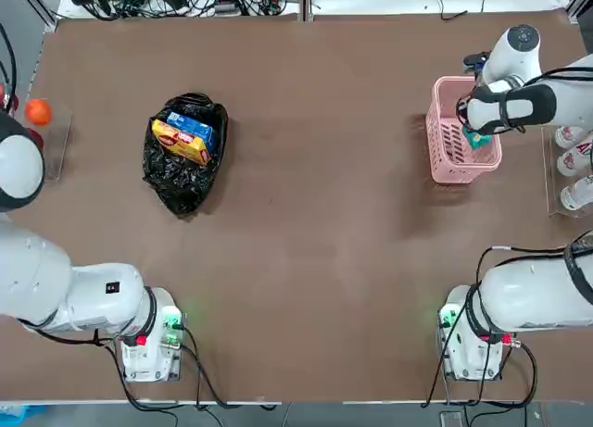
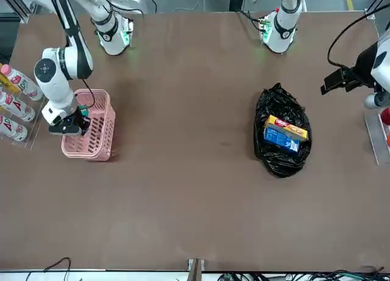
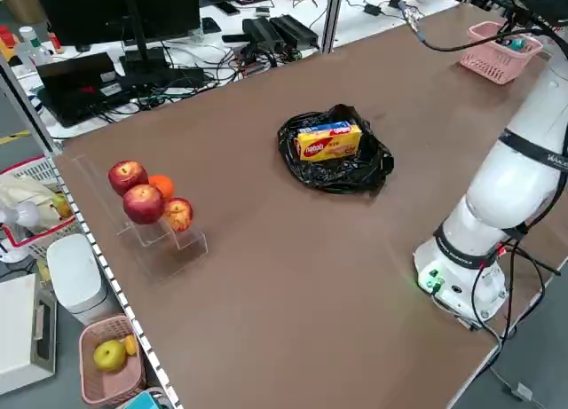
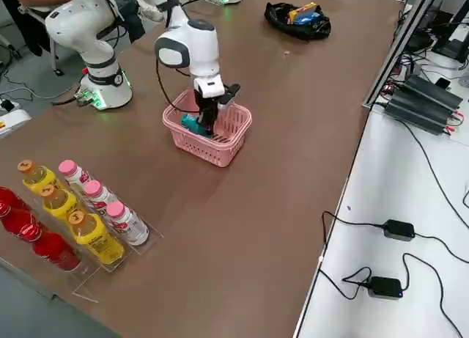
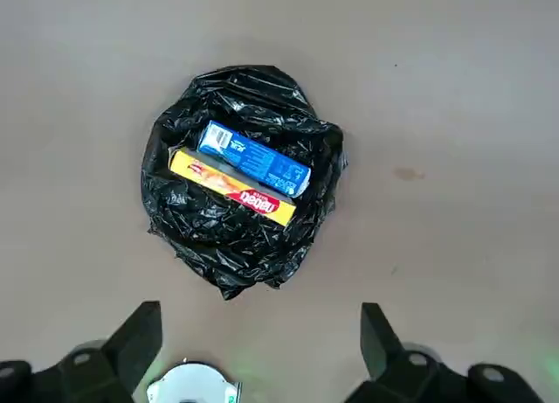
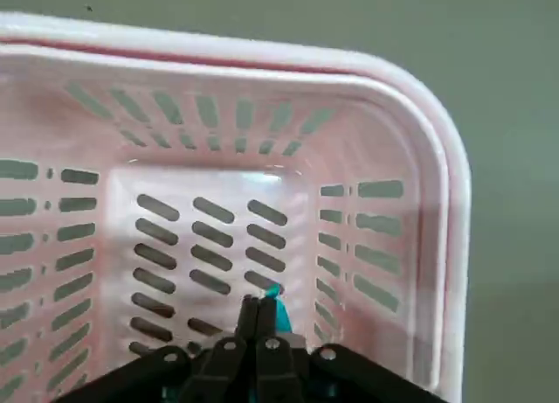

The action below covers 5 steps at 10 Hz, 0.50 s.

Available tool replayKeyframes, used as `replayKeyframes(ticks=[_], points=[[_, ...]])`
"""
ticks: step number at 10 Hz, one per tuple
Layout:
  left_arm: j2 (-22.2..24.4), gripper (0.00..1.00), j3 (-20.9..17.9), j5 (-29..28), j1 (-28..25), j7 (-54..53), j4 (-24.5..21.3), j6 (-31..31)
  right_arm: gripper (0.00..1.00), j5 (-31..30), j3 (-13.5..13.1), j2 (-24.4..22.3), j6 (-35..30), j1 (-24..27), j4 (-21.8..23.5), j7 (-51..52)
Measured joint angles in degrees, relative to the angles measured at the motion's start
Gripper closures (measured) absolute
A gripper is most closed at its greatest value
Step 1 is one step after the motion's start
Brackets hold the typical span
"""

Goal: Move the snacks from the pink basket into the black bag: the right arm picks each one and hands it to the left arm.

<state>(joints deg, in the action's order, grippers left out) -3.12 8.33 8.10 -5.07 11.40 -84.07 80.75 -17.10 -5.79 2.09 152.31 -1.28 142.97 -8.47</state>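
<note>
- The right gripper (image 6: 262, 329) reaches down inside the pink basket (image 1: 443, 154), its fingers (image 6: 251, 320) pressed nearly together and pinching the small teal snack (image 6: 278, 309) between their tips.
- Only a sliver of that teal snack shows beside the fingertips in the right wrist view; from the right side view it reads as a small bright teal packet (image 4: 192, 123) held at the fingers, over the basket's near inner wall.
- The pink basket is a small rectangular plastic tub with slotted lattice sides and a thick rounded rim (image 6: 419, 141); its floor around the fingers looks bare in the wrist view.
- The black bag (image 1: 183, 172) lies well away from the right fingers, across the brown surface (image 1: 315, 232) on the robot's left side, glossy and crumpled, its mouth open upward.
- Two snacks sit inside the bag side by side and touching: a blue pack (image 5: 253, 160) with white print, and a long yellow-orange pack (image 5: 231, 187) with a red mark.
- The left gripper (image 5: 262, 342) hangs above the surface with its fingers (image 5: 135, 342) spread wide apart and nothing between them; the bag lies beyond the fingertips, apart from them.
- White bottles (image 1: 574, 163) with red lettering lie in a clear rack just outside the basket, on the far side from the bag.
- Apples and an orange (image 3: 146, 196) rest on a clear stand near the surface's left edge.
</note>
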Motion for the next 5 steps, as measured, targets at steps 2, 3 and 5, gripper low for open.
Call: replayKeyframes(ticks=[2,3,5], points=[[0.0,0.0,0.0,0.1,0.0,0.0,0.1,0.0,0.99,4.2,0.1,-1.8,-7.1,-2.1,-2.2,-0.1],[0.1,0.0,0.0,0.1,0.0,0.0,0.1,0.0,0.99,6.8,0.1,-2.4,-11.7,-3.2,-4.5,-0.1],[0.1,0.0,0.1,0.2,0.0,0.1,0.2,0.0,0.99,11.1,0.1,-2.8,-19.9,-4.4,-9.7,-0.1]])
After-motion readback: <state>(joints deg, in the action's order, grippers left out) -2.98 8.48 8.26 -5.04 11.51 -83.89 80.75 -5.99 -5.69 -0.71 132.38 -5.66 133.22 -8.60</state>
